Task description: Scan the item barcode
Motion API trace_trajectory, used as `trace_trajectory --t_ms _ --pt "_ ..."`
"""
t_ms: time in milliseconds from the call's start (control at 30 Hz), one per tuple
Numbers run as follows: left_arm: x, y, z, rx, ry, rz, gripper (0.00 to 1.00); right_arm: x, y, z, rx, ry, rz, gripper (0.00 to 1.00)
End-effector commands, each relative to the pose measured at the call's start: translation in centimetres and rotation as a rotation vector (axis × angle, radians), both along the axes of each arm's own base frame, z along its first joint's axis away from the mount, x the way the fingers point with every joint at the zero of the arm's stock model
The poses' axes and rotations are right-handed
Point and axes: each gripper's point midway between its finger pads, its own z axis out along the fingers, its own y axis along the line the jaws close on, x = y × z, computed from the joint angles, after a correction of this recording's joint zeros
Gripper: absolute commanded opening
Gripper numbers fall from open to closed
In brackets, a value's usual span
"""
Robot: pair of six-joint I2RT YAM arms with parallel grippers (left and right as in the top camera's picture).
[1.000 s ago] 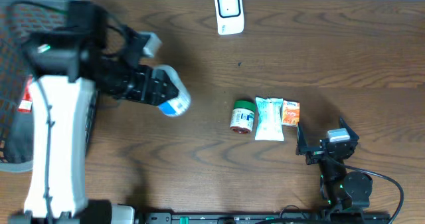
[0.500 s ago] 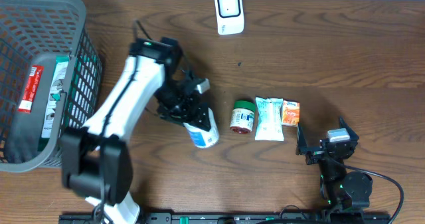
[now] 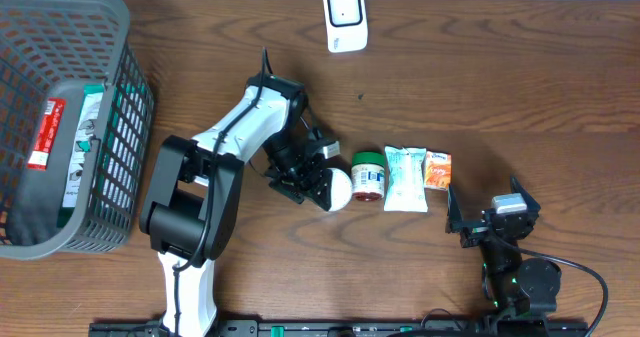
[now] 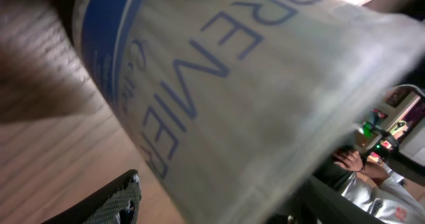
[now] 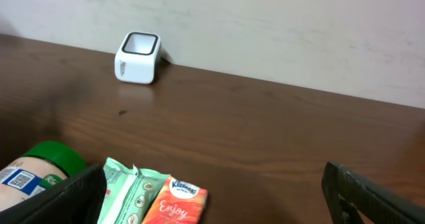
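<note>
The brown table (image 3: 500,87) fills the overhead view. At its far left stands a grey mesh basket (image 3: 125,27), and inside it lie a red box (image 3: 42,132) and a green box (image 3: 85,142) side by side. The white left arm (image 3: 240,132) reaches from the near edge to the middle of the table. Its left gripper (image 3: 322,180) is clamped around a white tub (image 3: 338,191). The tub is about upright, low over the wood, with its round end just beside a green-lidded jar (image 3: 367,174); whether tub and jar touch cannot be told. In the left wrist view the tub (image 4: 265,104) takes up nearly the whole frame. Blue lettering runs across its wall, and one dark finger (image 4: 116,201) shows at the lower left edge. Right of the jar, in a row, lie a green pack (image 3: 405,178) and then a smaller orange pack (image 3: 437,169), each touching the next. The white scanner (image 3: 343,17) stands at the far edge, well apart from the tub, with its dark window facing up. The right gripper (image 3: 488,215) sits near the front right edge with jaws spread wide and nothing between them. It points towards the packs and the scanner beyond.
</note>
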Motion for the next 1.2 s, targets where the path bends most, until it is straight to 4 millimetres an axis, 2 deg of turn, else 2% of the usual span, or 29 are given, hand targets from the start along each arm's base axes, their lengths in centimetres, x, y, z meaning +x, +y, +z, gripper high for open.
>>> trace_trajectory --t_ms 0,67,133,200,300,467,567,667,767,867,933,1067,1100,1167 --pt "0.4 1.3 -1.7 0.076 -0.021 -0.037 0.75 0.0 0.2 -0.1 0.014 0.005 0.008 0.99" --pt "0.9 2.6 -1.8 0.176 -0.040 -0.021 0.87 0.0 0.2 -0.1 0.014 0.005 0.008 0.99" --pt "1.8 4.3 -1.3 0.303 -0.090 0.001 0.88 0.0 0.2 -0.1 0.014 0.005 0.008 0.99" --pt "2.9 5.2 -0.3 0.368 -0.155 0.033 0.89 0.0 0.2 -0.1 0.014 0.005 0.008 0.99" --pt "5.4 4.3 4.5 0.307 -0.348 0.148 0.92 0.0 0.2 -0.1 0.014 0.005 0.008 0.99" --pt "7.5 3.4 12.0 0.189 -0.580 0.352 0.93 0.0 0.2 -0.1 0.014 0.005 0.008 0.99" --pt "7.3 3.2 15.8 0.122 -0.669 0.438 0.94 0.0 0.2 -0.1 0.014 0.005 0.008 0.99" --pt "6.3 2.9 18.0 0.084 -0.712 0.457 0.93 0.0 0.2 -0.1 0.014 0.005 0.008 0.99" --pt "5.6 2.4 18.0 0.106 -0.699 0.504 0.94 0.0 0.2 -0.1 0.014 0.005 0.008 0.99" --pt "5.3 2.2 16.2 0.203 -0.703 0.563 0.94 0.0 0.2 -0.1 0.014 0.005 0.008 0.99" --pt "4.8 0.3 14.6 0.185 -0.704 0.531 0.95 0.0 0.2 -0.1 0.014 0.005 0.008 0.99" --pt "3.8 -1.7 12.4 0.166 -0.705 0.490 0.95 0.0 0.2 -0.1 0.014 0.005 0.008 0.99" --pt "3.9 -1.6 11.9 0.191 -0.709 0.525 0.95 0.0 0.2 -0.1 0.014 0.005 0.008 0.99" --pt "4.5 0.4 10.9 0.320 -0.723 0.691 0.95 0.0 0.2 -0.1 0.014 0.005 0.008 0.99"
